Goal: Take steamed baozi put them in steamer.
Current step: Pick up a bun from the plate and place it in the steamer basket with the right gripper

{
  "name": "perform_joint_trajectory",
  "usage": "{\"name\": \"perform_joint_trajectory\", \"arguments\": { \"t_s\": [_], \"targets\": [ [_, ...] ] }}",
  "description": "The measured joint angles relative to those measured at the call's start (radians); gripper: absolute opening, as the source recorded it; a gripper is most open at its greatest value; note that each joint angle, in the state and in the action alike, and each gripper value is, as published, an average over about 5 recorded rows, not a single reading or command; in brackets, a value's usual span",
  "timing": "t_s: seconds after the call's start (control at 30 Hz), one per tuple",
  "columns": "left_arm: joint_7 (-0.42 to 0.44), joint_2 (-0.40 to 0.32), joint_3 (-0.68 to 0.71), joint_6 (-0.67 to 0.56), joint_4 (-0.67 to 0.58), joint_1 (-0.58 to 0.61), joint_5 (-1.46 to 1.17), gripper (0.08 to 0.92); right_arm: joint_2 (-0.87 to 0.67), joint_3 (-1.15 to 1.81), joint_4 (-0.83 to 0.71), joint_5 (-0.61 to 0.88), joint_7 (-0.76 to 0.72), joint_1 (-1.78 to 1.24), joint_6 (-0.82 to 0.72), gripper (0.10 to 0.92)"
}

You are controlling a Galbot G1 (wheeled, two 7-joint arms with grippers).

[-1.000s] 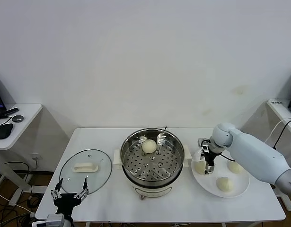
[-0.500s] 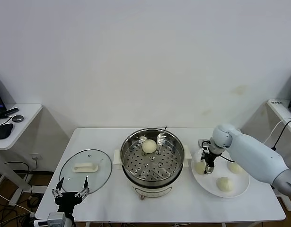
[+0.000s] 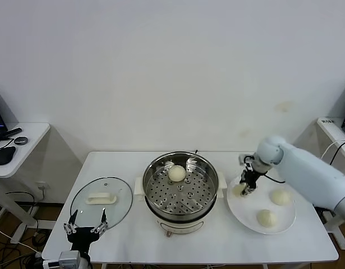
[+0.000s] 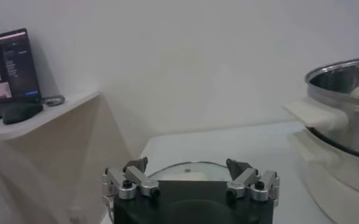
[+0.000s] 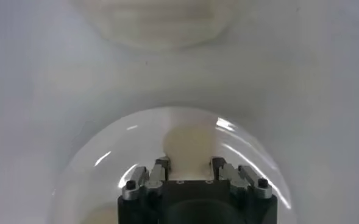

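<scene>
Right gripper (image 3: 246, 189) shifted slightly up and toward the far side of the flat white round plate (image 3: 284, 221) versus a second ago; elbow swung outward, forearm now steeper. Fingers (image 5: 162, 165) closed around the cream-white round steamed bun (image 5: 189, 141) at the plate's steamer-side edge, pads touching both flanks. Lifted off the plate.

Two more cream-white buns on the same plate: one (image 3: 279, 196) at the far right side, one (image 3: 265, 218) nearer the front, apart from each other and from the gripped one.

Fourth bun (image 3: 176, 172) already inside the round shiny stainless-steel steamer (image 3: 179, 188), resting on the perforated tray toward the back wall. Steamer on white electric base, mid-table, just left of the plate.

Left gripper (image 3: 85, 229) parked above the front-left table edge, unchanged, fingers (image 4: 136, 176) spread wide, nothing held. Round glass lid with white handle (image 3: 101, 200) flat on the white table (image 3: 217, 241) just beyond it, left of the steamer.
</scene>
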Motion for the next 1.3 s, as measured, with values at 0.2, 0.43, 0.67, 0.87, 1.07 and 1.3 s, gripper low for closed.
{"name": "perform_joint_trajectory", "arguments": {
  "t_s": [0.2, 0.43, 0.67, 0.87, 1.07, 1.3],
  "targets": [
    [-0.004, 0.010, 0.004, 0.002, -0.004, -0.007, -0.003, 0.823, 0.002, -0.169, 0.091, 0.126, -0.014, 0.229, -0.030, 0.441],
    [-0.010, 0.017, -0.003, 0.010, -0.026, -0.005, -0.014, 0.823, 0.056, -0.312, 0.172, 0.285, -0.013, 0.408, -0.094, 0.441],
    [-0.015, 0.012, 0.011, 0.012, -0.041, 0.006, -0.018, 0.823, 0.160, -0.378, 0.196, 0.415, 0.029, 0.465, -0.179, 0.441],
    [-0.013, 0.014, 0.020, 0.015, -0.057, 0.005, -0.023, 0.823, 0.270, -0.399, 0.183, 0.476, 0.078, 0.458, -0.251, 0.441],
    [-0.014, 0.016, 0.034, 0.014, -0.066, 0.008, -0.025, 0.823, 0.381, -0.409, 0.135, 0.494, 0.123, 0.421, -0.301, 0.441],
    [-0.015, 0.022, 0.031, 0.016, -0.057, -0.002, -0.038, 0.823, 0.485, -0.423, 0.075, 0.471, 0.161, 0.366, -0.333, 0.448]
  ]
}}
